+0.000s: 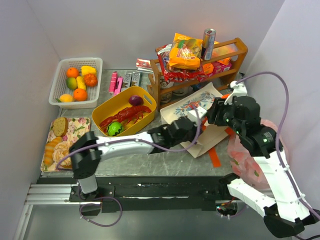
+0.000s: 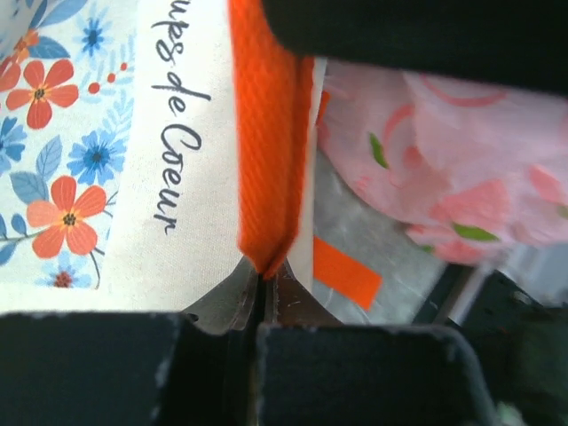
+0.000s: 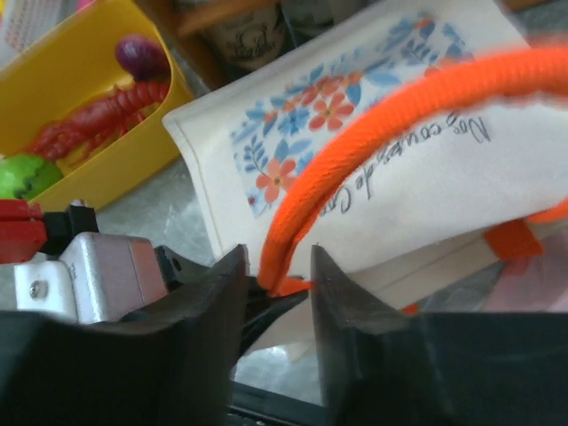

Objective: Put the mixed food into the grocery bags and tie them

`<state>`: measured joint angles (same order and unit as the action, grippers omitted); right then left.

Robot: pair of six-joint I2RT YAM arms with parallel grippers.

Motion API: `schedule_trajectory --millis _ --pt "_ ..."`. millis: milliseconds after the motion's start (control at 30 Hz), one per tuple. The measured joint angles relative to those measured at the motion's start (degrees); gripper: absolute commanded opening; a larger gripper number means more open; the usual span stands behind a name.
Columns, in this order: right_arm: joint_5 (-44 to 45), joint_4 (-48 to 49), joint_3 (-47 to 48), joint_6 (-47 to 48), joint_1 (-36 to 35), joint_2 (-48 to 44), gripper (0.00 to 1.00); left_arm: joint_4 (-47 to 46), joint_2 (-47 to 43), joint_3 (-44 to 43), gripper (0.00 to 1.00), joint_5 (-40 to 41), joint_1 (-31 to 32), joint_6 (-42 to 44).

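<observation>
The cream floral tote (image 1: 192, 106) lies flat beside the wooden rack. My left gripper (image 1: 196, 123) (image 2: 264, 279) is shut on its orange handle (image 2: 266, 133). My right gripper (image 1: 214, 111) (image 3: 277, 266) is open, and the same handle (image 3: 373, 133) runs loosely between its jaws. The pink plastic bag (image 1: 249, 156) (image 2: 461, 160) sits crumpled under my right arm. An orange crisp bag (image 1: 185, 50), a slim can (image 1: 208, 43) and red snack packets (image 1: 175, 75) sit on the rack. A green ball-like fruit (image 1: 115, 129) and a purple vegetable (image 1: 135, 100) lie in the yellow tub.
A red lobster (image 1: 125, 116) shares the yellow tub (image 1: 112, 102). The white mesh basket (image 1: 59, 85) at the back left holds an orange (image 1: 80, 94) and yellow fruit (image 1: 88, 70). A floral tray (image 1: 80, 125) with bread lies at the left. Walls close in on both sides.
</observation>
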<state>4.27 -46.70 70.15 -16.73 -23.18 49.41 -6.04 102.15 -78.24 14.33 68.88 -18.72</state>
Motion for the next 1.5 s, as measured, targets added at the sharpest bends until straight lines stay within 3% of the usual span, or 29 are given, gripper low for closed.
schedule_trajectory --millis 100,233,400,433,567,767,1033,1233,1500 --pt "0.3 -0.3 4.0 0.9 0.0 -0.3 0.79 0.2 -5.1 4.4 0.01 -5.2 -2.4 -3.7" --pt "0.0 -1.1 10.9 1.4 0.0 -1.3 0.75 0.2 -10.6 7.3 0.01 -11.6 -7.5 -9.2" --pt "-3.7 -1.1 13.4 1.6 0.0 -5.0 0.48 -5.3 -16.4 13.2 0.01 -19.5 -13.3 -19.7" --pt "-4.8 -0.9 13.3 1.4 0.0 -5.8 0.47 -6.3 -17.2 14.3 0.01 -20.5 -13.8 -21.5" --pt "-8.2 0.6 9.5 0.7 0.0 -6.8 0.42 -12.8 -20.0 20.1 0.01 -24.9 -15.3 -29.5" --pt "-11.4 2.4 -4.1 -1.0 0.0 -4.3 0.4 -21.2 -24.6 29.0 0.01 -27.6 -17.4 -38.8" --pt "-10.3 9.2 -16.3 -3.3 -0.7 2.8 0.53 -23.4 -30.7 33.7 0.01 -26.2 -18.0 -43.1" --pt "-9.5 18.0 -18.7 -4.8 -4.0 13.0 0.68 -23.6 -31.9 34.3 0.01 -25.9 -18.2 -44.1" --pt "-8.1 16.6 -18.4 -2.8 -5.1 19.9 0.79 -11.6 -38.3 34.9 0.01 -22.9 -21.1 -37.9"
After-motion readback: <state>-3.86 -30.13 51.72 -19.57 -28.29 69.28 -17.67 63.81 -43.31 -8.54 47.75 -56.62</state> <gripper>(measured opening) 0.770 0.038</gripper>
